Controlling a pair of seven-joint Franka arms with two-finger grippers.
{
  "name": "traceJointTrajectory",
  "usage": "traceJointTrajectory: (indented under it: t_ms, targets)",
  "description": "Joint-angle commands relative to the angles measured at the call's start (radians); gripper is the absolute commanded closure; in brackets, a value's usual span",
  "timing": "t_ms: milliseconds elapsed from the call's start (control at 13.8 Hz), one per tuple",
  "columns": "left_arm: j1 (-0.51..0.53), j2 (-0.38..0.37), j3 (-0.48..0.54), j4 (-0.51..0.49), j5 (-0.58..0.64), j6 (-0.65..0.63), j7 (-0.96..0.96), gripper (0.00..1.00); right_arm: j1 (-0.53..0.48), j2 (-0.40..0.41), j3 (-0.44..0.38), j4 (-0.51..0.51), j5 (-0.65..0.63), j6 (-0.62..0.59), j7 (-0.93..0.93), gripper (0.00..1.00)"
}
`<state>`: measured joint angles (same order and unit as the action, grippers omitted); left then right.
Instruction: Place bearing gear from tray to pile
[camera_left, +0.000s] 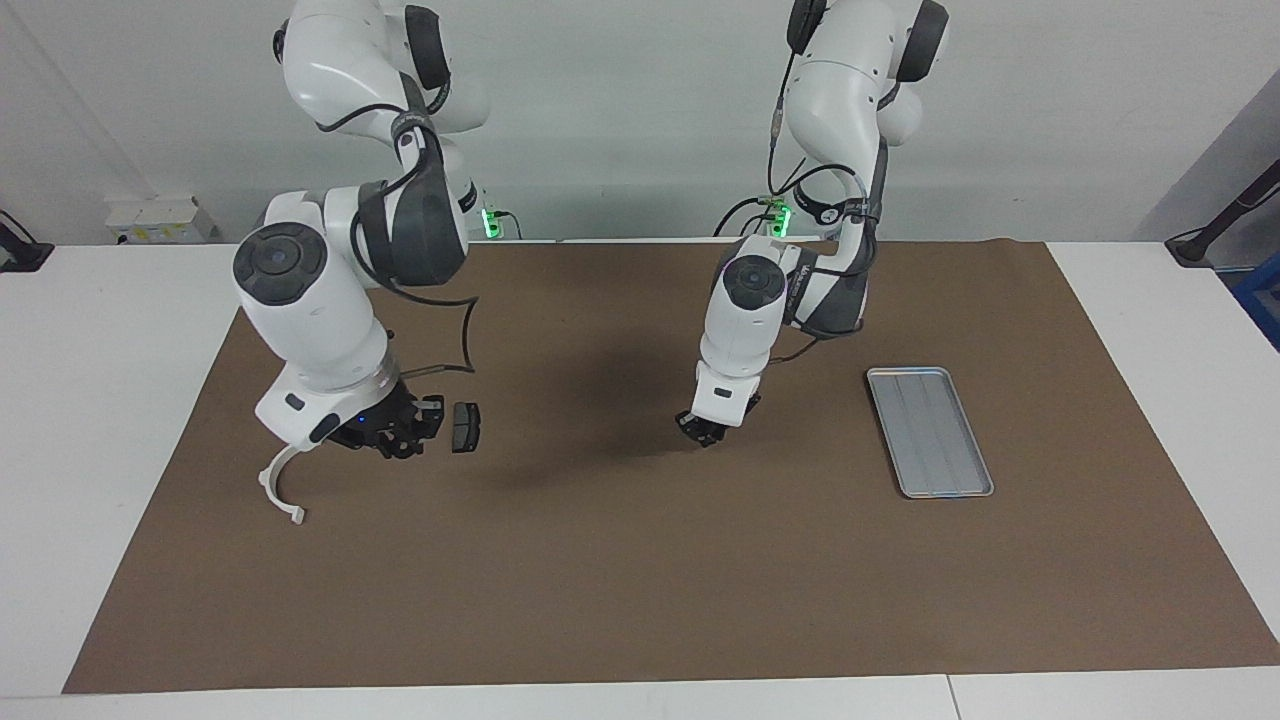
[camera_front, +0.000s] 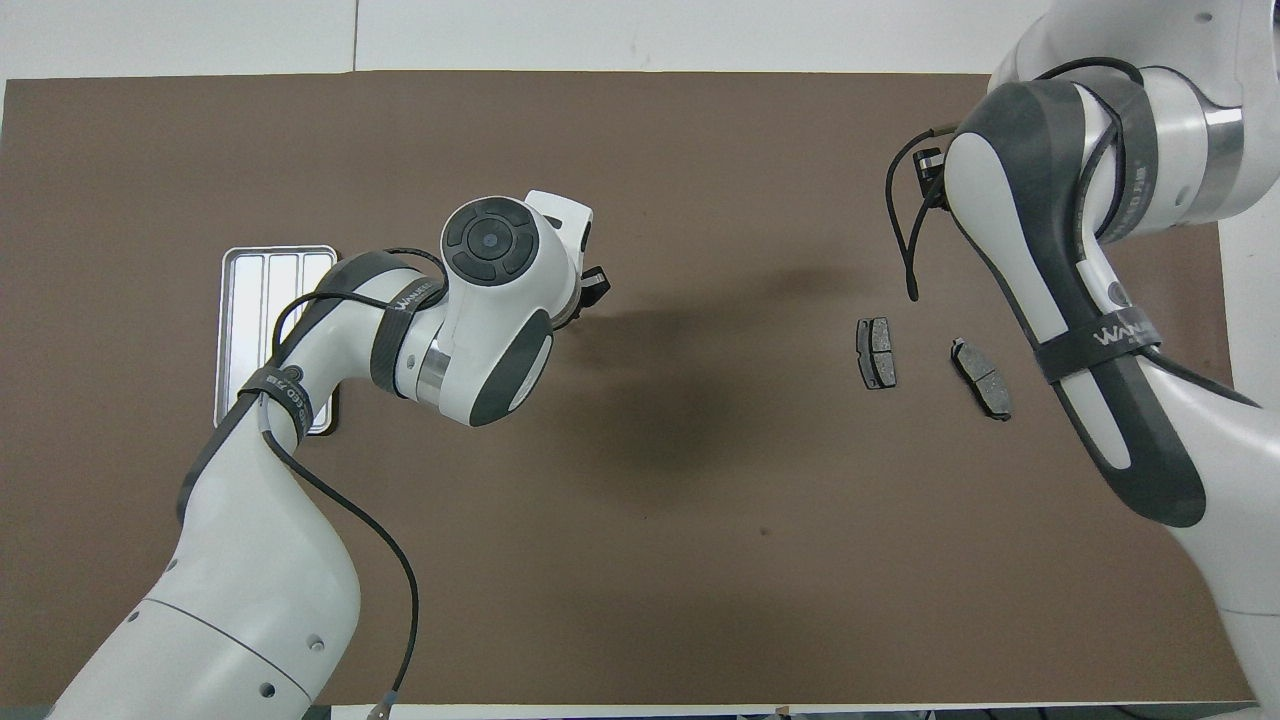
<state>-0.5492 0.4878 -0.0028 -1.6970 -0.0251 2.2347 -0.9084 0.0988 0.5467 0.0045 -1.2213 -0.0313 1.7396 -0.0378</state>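
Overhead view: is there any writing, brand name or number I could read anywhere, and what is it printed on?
"WANJE...": white letters on the right arm's black strap; the last letters are unclear.
"WAN...": white letters on the left arm's upper strap; the rest is too small to read.
Left arm's lower strap: it carries lettering, but it is unreadable.
Tray: no writing visible.

White arc (camera_left: 279, 484) partly behind right arm, tray (camera_front: 232, 300) partly under left arm
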Motion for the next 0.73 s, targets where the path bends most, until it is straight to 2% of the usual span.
traceJointTrajectory:
  t_ms: [0,291,581,654]
  targets:
    - [-0.021,-0.014,0.02,-0.027,0.007,0.012,-0.009,0.97,-0.03,-0.039,0.012,-0.16,0.016,0.153,-0.048,1.0]
    - [-0.021,-0.02,0.021,-0.081,0.007,0.078,-0.009,0.97,-0.065,-0.007,0.012,-0.314,0.016,0.412,-0.114,1.0]
    - [-0.021,-0.021,0.021,-0.099,0.007,0.114,-0.01,0.94,-0.08,0.044,0.012,-0.331,0.019,0.5,-0.136,1.0]
    - [-0.018,-0.021,0.023,-0.092,0.007,0.103,-0.009,0.57,-0.08,0.045,0.012,-0.343,0.019,0.52,-0.136,1.0]
